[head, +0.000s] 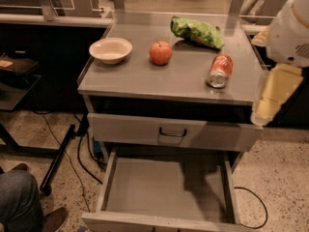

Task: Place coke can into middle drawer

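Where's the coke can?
The coke can lies sideways at the right end of the cabinet top, by the green bag; the gripper hangs right of it.

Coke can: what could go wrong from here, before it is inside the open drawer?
1. The coke can lies on its side near the right edge of the counter; a nudge could roll it off.
2. The gripper hangs right of the counter, apart from the can; coming in sideways, it might push the can rather than grip it.
3. The open drawer sits low, under a closed drawer front; the can may strike that front going down.
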### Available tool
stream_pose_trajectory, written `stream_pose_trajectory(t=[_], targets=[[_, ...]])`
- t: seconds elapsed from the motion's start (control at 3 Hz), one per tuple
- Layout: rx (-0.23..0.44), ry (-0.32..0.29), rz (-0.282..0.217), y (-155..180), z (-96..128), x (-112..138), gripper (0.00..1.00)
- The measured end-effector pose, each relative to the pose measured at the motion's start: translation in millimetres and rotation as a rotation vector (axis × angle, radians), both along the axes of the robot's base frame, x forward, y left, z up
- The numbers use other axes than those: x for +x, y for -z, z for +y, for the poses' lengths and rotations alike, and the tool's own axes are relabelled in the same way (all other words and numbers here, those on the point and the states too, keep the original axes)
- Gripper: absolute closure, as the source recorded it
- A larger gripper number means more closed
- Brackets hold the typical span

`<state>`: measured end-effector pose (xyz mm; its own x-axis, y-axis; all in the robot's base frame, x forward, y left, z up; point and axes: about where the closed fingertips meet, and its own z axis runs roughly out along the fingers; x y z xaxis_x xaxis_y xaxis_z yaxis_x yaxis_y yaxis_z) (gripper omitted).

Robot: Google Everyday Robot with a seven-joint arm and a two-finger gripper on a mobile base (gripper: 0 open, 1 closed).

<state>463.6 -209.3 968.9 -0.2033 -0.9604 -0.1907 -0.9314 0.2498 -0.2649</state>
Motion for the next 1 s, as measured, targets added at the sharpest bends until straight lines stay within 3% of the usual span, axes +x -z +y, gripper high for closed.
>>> stream_pose_trajectory(t=[1.0], targets=[[-0.019,-0.055,0.011,31.8,20.4,124.3,0.00]])
